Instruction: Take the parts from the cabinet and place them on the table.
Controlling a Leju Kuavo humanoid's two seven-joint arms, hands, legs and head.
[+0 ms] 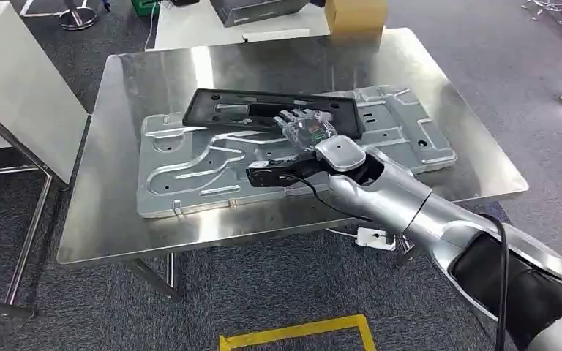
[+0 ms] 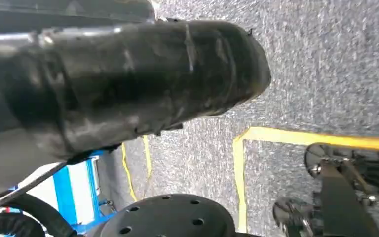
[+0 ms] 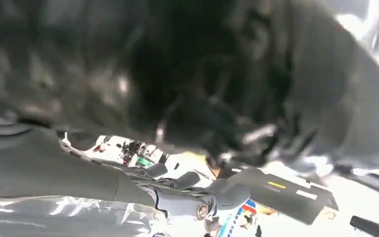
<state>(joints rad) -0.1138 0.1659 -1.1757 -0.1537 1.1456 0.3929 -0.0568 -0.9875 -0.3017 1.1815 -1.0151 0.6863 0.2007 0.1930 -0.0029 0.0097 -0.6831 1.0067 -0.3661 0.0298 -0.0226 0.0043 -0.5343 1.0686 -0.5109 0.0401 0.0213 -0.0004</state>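
A long black plastic part point(image 1: 263, 111) lies across a large silver stamped panel point(image 1: 190, 172) on the steel table point(image 1: 117, 227). My right hand point(image 1: 306, 128) reaches in from the lower right. Its fingers lie over the black part's near edge, and the thumb is hidden beneath. In the right wrist view a dark piece of my own hand or wrist looms blurred above the grey thumb point(image 3: 202, 202), with the hand's clear wrap below. The left wrist view looks at carpet, and a dark bulky shape point(image 2: 118, 79) there may be my left hand; its fingers cannot be made out.
A cardboard box point(image 1: 355, 18) and a dark case point(image 1: 256, 9) stand on a white table beyond the steel one. Another white table point(image 1: 15, 80) is at the left. Yellow floor tape point(image 1: 300, 333) marks the carpet in front, and a white power strip point(image 1: 375, 238) lies under the table edge.
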